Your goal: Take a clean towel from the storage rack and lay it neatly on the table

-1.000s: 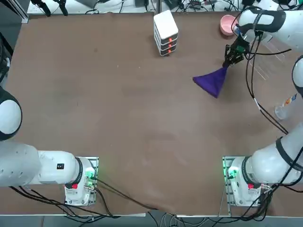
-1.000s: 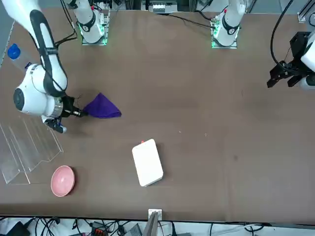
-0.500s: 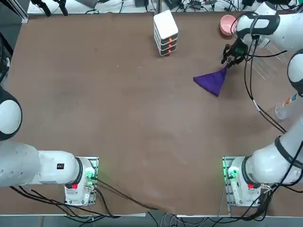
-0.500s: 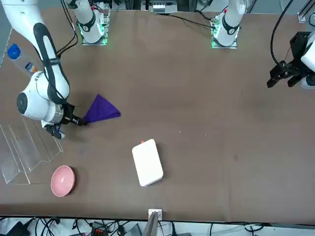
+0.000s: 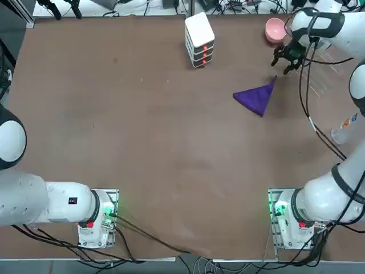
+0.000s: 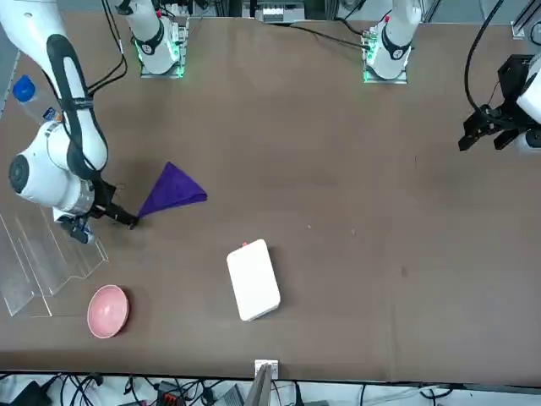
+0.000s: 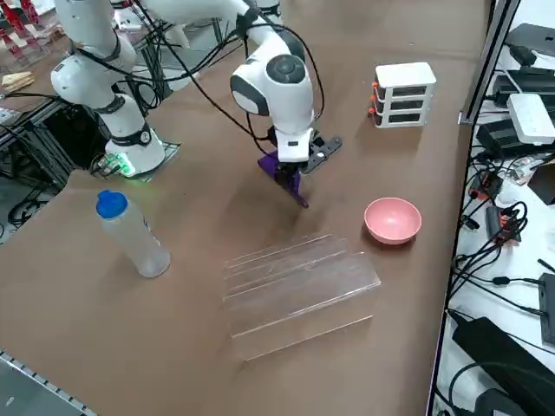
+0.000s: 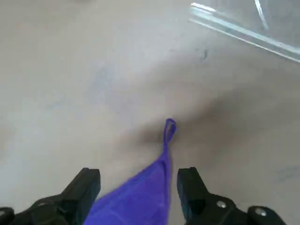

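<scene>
The purple towel (image 5: 255,97) lies on the brown table (image 5: 142,125) at the far right, bunched into a triangle rather than spread flat. Its pointed corner with the small loop (image 8: 169,127) faces my right gripper (image 5: 287,59). That gripper hovers just past the corner, open, holding nothing. In the wrist view the towel (image 8: 140,199) shows below and between the two spread fingers (image 8: 86,185). The see-through storage rack (image 7: 295,282) stands just beyond the gripper near the table's right edge. In the front view the towel (image 6: 172,190) lies beside the gripper (image 6: 101,224).
A pink bowl (image 5: 275,28) sits at the far right corner, close to the gripper. A white stacked box (image 5: 199,39) with orange marks stands at the far middle. A blue-capped plastic bottle (image 7: 130,234) stands at the right edge, nearer the arm's base.
My right gripper has opened and let go of the towel's corner, then drawn back towards the far right. The towel has settled on the table where it was.
</scene>
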Robot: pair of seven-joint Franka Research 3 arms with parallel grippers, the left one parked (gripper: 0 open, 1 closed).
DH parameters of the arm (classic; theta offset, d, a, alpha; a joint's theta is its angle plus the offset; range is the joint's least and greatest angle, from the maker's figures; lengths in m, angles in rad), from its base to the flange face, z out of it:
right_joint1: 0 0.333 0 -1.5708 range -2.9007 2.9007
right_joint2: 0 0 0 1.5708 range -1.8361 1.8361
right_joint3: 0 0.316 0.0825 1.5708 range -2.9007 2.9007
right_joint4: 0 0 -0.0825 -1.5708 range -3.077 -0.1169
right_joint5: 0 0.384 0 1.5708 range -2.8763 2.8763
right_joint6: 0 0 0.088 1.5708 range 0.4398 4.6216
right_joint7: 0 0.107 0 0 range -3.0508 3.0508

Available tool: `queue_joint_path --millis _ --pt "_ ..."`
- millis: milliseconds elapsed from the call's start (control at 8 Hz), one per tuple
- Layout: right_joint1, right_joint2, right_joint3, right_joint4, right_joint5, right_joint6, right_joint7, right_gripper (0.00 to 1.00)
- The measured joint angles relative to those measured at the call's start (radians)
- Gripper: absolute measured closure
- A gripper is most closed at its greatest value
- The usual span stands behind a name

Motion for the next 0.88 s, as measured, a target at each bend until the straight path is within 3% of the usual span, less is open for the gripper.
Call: queue_joint_path --millis 250,500,875 --pt "0.012 -0.01 0.003 -0.007 -0.004 0.007 0.122 0.03" --pt "0.022 0.001 0.004 -0.058 -0.042 0.043 0.126 0.39" --pt "0.037 0.03 0.003 -0.083 -0.096 0.068 0.069 0.44"
